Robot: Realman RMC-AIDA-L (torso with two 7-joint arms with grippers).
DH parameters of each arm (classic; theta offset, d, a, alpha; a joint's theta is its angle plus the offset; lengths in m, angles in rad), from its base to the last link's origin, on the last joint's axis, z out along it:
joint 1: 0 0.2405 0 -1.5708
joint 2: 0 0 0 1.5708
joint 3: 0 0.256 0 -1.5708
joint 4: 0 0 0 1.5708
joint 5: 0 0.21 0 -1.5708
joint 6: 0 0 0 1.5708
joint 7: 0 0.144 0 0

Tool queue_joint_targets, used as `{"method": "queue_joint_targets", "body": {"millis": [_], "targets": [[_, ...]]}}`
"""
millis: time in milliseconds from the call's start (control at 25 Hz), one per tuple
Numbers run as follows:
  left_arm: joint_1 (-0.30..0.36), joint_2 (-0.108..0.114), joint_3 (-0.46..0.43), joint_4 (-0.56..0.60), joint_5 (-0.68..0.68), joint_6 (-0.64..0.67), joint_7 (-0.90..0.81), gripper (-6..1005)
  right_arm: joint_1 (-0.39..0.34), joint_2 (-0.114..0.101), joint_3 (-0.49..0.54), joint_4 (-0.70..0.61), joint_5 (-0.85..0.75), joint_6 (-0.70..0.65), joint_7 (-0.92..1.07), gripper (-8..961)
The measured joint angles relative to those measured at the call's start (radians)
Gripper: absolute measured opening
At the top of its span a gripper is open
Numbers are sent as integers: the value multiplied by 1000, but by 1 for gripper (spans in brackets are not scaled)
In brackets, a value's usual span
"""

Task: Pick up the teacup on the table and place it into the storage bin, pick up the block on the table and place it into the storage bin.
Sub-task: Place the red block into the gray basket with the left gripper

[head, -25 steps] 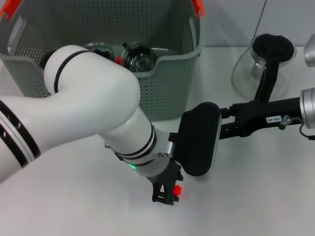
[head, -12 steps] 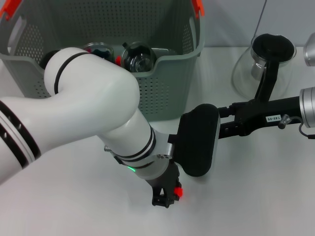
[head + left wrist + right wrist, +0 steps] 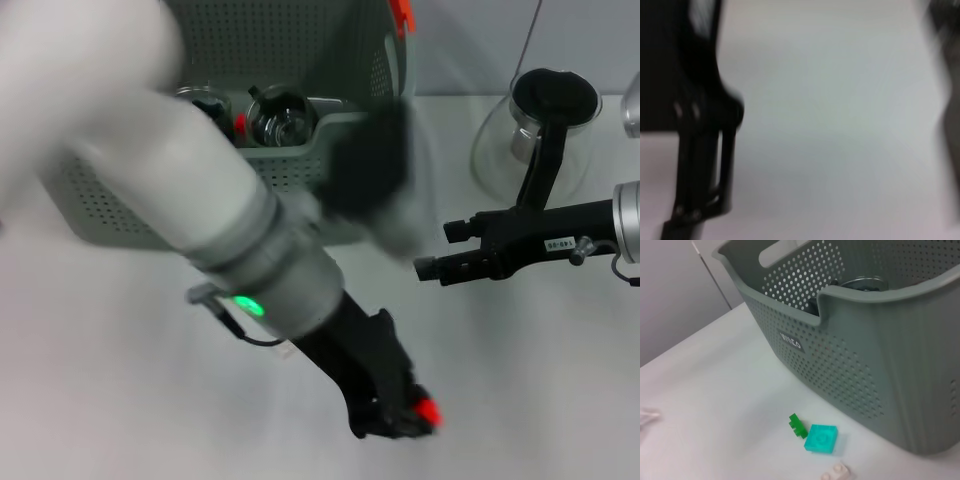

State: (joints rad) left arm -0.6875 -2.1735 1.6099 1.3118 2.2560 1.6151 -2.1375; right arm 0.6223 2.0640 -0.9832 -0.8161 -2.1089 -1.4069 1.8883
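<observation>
**A:** You've got heavy blur on the left arm, so read it carefully. The left gripper [image 3: 392,415] sits low over the white table [image 3: 520,380], dark, with a small red block [image 3: 428,410] showing right at its tip. Whether the fingers are clamped on that block or merely beside it, you can't tell.

**B:** And the left wrist view?

**A:** Smeared. You see only a black frame piece against pale table, nothing else readable.

**B:** Where's the storage bin?

**A:** Up and back from the left gripper, well apart. The storage bin [image 3: 330,150] is grey-green perforated plastic, with an orange clip at its corner, partly covered by the arm's white shell. Inside, you can make out a rounded glass teacup [image 3: 280,115] near the front wall.

**B:** The right side?

**A:** The right gripper [image 3: 432,262] reaches in from the right, black fingers pointing toward the bin, their spacing unclear. Behind it stands a glass teapot [image 3: 540,125] with a black handle. Its wrist view shows you the bin's dotted wall, plus a turquoise square tile [image 3: 821,438], a green piece [image 3: 798,424] and a white brick [image 3: 837,473], cut off at the edge.
</observation>
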Motion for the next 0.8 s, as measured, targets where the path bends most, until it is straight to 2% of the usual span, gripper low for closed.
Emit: {"method": "queue_joint_targets", "body": {"millis": [40,160,280,320,400,480,520,600,800], "targets": [[2,2,-67,7,-61,64,7,191,-1,-1,0,0,0,0,0,927],[-7,7,-376,11,-270,297,18,191,-3,-1,0,1,0,-1,0,927],[-21,27,-589,19,-299,347,17,192,-2,-1,0,6,-1,-2,0,927],[-26,51,-637,15,-296,323,19,192,-1,-1,0,7,-2,-3,0,927],[-29,90,-672,3,-290,247,19,196,2,0,0,7,-4,-5,0,928],[-32,133,-683,-18,-272,97,20,204,5,0,0,8,-4,-9,2,928],[-32,143,-684,-27,-261,30,21,207,7,1,-2,8,-4,-10,4,928],[-39,156,-687,-51,-235,-103,33,215,10,2,-5,8,-5,-11,7,928],[-83,160,-687,-138,-109,-377,4,234,23,9,-10,9,-5,-18,7,927]]}}
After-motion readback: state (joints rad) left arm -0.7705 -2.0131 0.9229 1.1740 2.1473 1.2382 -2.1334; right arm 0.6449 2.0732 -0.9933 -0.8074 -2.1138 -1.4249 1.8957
